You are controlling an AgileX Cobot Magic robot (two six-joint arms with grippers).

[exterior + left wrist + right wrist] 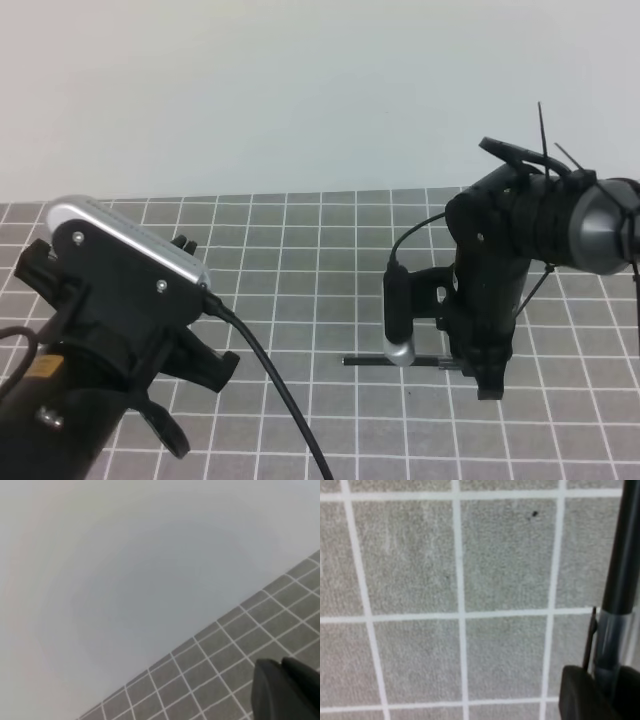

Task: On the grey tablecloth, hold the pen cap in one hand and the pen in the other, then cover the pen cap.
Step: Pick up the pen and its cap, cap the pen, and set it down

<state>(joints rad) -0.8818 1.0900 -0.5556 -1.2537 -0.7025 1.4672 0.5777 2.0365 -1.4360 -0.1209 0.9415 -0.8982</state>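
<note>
My right gripper (478,378) points down at the grey tablecloth (300,260), shut at one end of the pen (400,361). The black pen sticks out level to the left, low over the cloth. In the right wrist view the pen (622,545) runs up the right edge, and the clear-greyish pen cap (610,640) with its thin clip sits sleeved on it. The cap's lower end goes in between the dark fingers (580,695). My left gripper (183,243) is raised at the left, pointing at the back wall. Its fingers (287,690) are together and hold nothing.
The gridded cloth (215,675) ends at a plain pale wall (300,90) behind. A black cable (285,410) trails from the left arm over the cloth's front. The right wrist camera (398,320) hangs just above the pen.
</note>
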